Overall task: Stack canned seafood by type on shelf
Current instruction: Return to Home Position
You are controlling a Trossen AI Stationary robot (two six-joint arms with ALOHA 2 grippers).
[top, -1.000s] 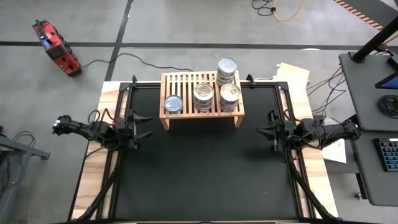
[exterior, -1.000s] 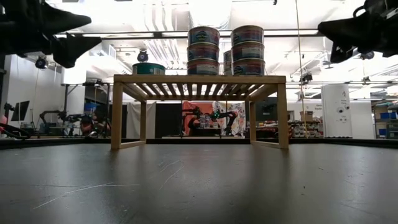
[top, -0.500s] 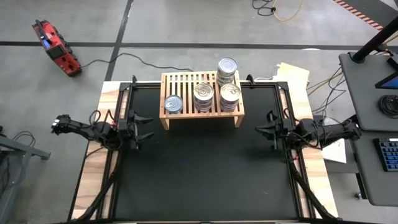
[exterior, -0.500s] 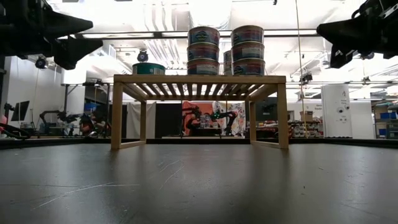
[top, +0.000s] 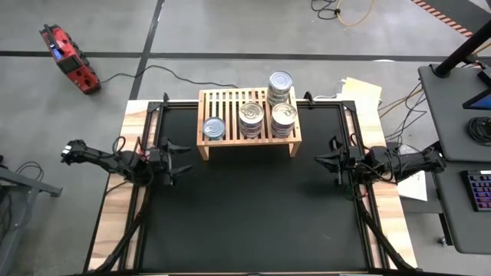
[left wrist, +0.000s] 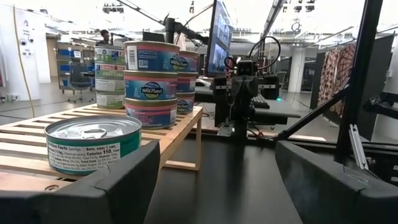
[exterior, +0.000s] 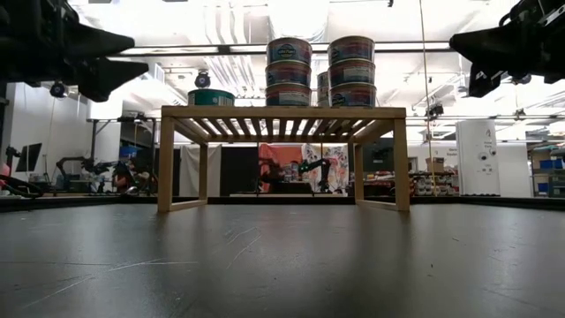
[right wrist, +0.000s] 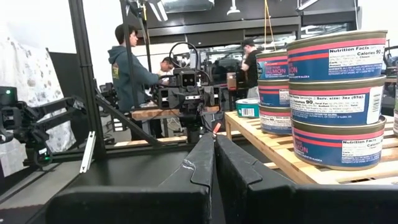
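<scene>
The light-wood shelf (top: pixel 230 103) stands at the table's far middle on its side legs. On its slatted top sit the canned seafood: one green-label tin (top: pixel 213 128) at the left end, a stack (top: pixel 251 119) in the middle, and two more stacks (top: pixel 284 117) (top: pixel 280 83) at the right end. My left gripper (top: pixel 182 159) hovers open and level by the table's left edge, holding nothing; the green tin (left wrist: pixel 93 142) is just beyond its fingers. My right gripper (top: pixel 319 159) hovers shut by the right edge, beside the salmon stack (right wrist: pixel 336 99).
The black mat (top: pixel 245 207) in front of the shelf is bare. Metal frame rails (top: pixel 142 207) run along both table sides. A desk with a keyboard (top: pixel 477 188) stands to the right, and a red tool (top: pixel 67 57) lies on the floor at the far left. People (right wrist: pixel 130 68) stand behind.
My left gripper has moved a little inward and down at the table's left edge, its fingers staying apart. The tins and the shelf have not moved.
</scene>
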